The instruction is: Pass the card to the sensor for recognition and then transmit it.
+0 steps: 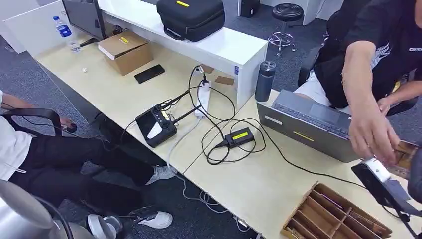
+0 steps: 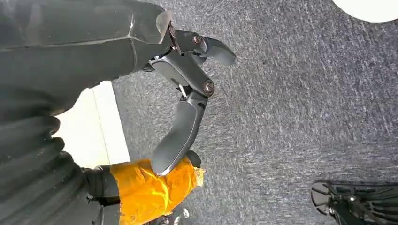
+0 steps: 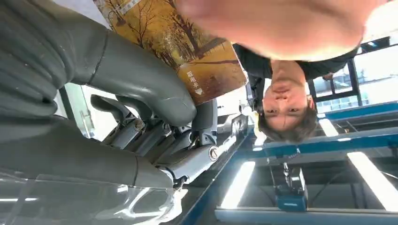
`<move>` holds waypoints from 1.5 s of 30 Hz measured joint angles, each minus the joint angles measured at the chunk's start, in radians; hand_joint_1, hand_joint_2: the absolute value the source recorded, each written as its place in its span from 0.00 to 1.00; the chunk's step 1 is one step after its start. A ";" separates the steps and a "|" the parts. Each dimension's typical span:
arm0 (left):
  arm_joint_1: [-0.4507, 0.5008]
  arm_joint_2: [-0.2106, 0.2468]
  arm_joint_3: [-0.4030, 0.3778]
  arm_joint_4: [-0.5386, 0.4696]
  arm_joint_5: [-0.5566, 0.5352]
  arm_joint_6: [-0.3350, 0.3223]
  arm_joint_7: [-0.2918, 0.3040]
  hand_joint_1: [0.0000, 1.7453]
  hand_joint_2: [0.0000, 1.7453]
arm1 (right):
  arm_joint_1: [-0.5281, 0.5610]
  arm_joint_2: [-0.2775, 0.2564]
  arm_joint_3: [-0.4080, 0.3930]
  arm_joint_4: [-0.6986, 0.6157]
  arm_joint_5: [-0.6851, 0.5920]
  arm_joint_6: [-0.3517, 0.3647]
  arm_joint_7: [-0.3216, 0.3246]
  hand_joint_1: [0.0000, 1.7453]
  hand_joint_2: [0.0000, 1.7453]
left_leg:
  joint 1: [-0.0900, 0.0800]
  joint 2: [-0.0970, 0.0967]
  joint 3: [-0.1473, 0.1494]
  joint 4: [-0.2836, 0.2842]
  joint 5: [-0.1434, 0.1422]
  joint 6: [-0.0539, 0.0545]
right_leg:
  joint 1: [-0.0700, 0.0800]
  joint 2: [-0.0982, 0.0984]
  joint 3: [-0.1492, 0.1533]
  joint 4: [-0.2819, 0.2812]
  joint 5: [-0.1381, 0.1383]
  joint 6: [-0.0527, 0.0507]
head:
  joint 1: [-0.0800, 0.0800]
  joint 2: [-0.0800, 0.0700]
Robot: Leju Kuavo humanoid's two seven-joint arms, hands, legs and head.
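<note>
Grey thumb and darker fingers [image 3: 155,136] of the right hand [image 3: 141,112] are pinched on a card [image 3: 187,51] printed with yellow autumn trees; a person's hand [image 1: 370,132] grips the same card from the other side. In the head view this exchange sits at the right edge, the card [image 1: 405,157] just above a white-tipped device on a black stand [image 1: 380,172] and near an open grey laptop [image 1: 308,124]. A cardboard divider tray [image 1: 331,214] lies on the pale wooden table [image 1: 249,184] below it. The left hand [image 2: 183,93] hangs over grey carpet [image 2: 305,103], fingers apart and holding nothing, its thumb wrapped in orange tape [image 2: 150,190].
</note>
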 joint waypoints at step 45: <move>0.021 -0.037 0.021 0.001 0.063 0.038 0.019 0.00 1.00 | 0.580 -0.024 -0.445 -0.386 -1.079 0.355 -0.523 0.00 1.00 | -0.001 -0.001 -0.002 0.000 -0.002 0.002 | 0.000 -0.001 -0.002 -0.001 -0.001 0.002 | 0.000 0.000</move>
